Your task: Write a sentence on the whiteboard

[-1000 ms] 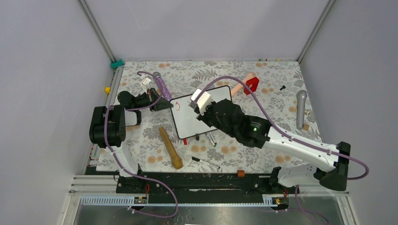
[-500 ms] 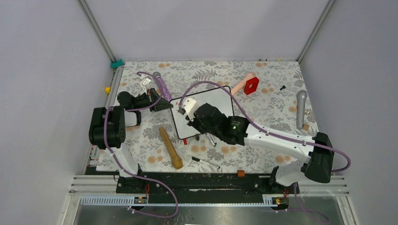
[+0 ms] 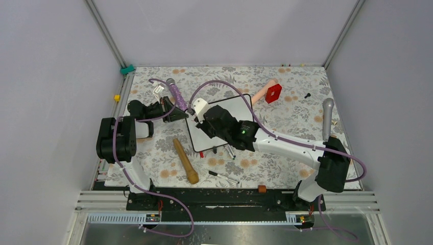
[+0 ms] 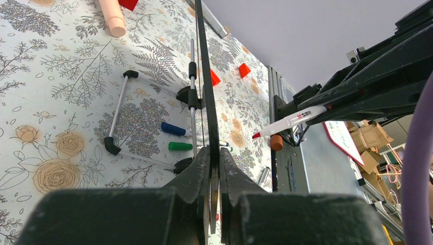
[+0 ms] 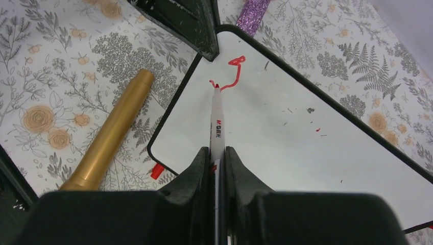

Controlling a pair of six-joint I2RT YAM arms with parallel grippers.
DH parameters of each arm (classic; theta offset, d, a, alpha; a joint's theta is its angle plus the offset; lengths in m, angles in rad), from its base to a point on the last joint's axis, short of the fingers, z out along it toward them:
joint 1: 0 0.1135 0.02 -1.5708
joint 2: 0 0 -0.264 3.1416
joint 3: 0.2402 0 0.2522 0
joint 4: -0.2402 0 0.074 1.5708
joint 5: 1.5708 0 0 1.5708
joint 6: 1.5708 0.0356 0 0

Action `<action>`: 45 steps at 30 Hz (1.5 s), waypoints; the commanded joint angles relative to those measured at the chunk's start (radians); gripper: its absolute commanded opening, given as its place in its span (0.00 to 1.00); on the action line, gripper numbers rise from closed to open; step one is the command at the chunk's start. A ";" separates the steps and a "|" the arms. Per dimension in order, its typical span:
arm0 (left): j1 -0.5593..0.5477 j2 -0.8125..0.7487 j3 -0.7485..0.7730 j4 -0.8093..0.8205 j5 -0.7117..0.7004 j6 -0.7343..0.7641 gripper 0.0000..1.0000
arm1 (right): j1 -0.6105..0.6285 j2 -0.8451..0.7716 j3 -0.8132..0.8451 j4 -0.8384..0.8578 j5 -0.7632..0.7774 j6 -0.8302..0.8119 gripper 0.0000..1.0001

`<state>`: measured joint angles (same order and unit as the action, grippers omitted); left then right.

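Observation:
The whiteboard (image 3: 236, 107) is held tilted above the flowered table, with my right arm covering much of it. Gripping the board's left corner is my left gripper (image 3: 178, 113), shut on the thin black frame (image 4: 205, 76), which the left wrist view shows edge-on. My right gripper (image 5: 217, 153) is shut on a white marker (image 5: 217, 120). The marker's red tip hovers off the whiteboard (image 5: 296, 138) near that corner. Of the sentence only one red squiggle (image 5: 231, 74) shows, near the tip. The marker (image 4: 291, 122) is also in the left wrist view.
A gold cylinder (image 3: 185, 161) lies left of the board and a purple glitter microphone (image 3: 177, 94) behind it. A red block (image 3: 273, 93) and peach cylinder (image 3: 261, 92) sit at the back, a grey microphone (image 3: 327, 118) at right. Loose markers (image 3: 223, 176) lie near the front.
My right arm has moved a little left and down, bringing the marker closer to the board's upper left corner. The left arm and the board have not moved.

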<state>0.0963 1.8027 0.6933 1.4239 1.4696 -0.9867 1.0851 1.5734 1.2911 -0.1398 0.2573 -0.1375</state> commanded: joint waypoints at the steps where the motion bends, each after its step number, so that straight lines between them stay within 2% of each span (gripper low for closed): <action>1: -0.007 -0.042 -0.003 0.051 0.034 0.006 0.00 | -0.017 -0.003 0.021 0.078 0.040 -0.012 0.00; 9: -0.009 -0.043 -0.004 0.050 0.035 0.007 0.00 | -0.106 -0.031 -0.011 0.088 -0.061 -0.040 0.00; 13: -0.009 -0.039 0.001 0.050 0.036 0.004 0.00 | -0.131 -0.033 -0.023 0.117 -0.059 -0.024 0.00; 23: -0.009 -0.040 0.000 0.050 0.036 0.005 0.00 | -0.129 -0.020 0.008 0.066 -0.089 0.130 0.00; 45: -0.011 -0.038 0.001 0.050 0.037 0.005 0.00 | -0.116 -0.019 -0.047 0.110 -0.089 0.106 0.00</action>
<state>0.0959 1.8023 0.6933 1.4239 1.4700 -0.9867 0.9577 1.5734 1.2484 -0.0685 0.1875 -0.0322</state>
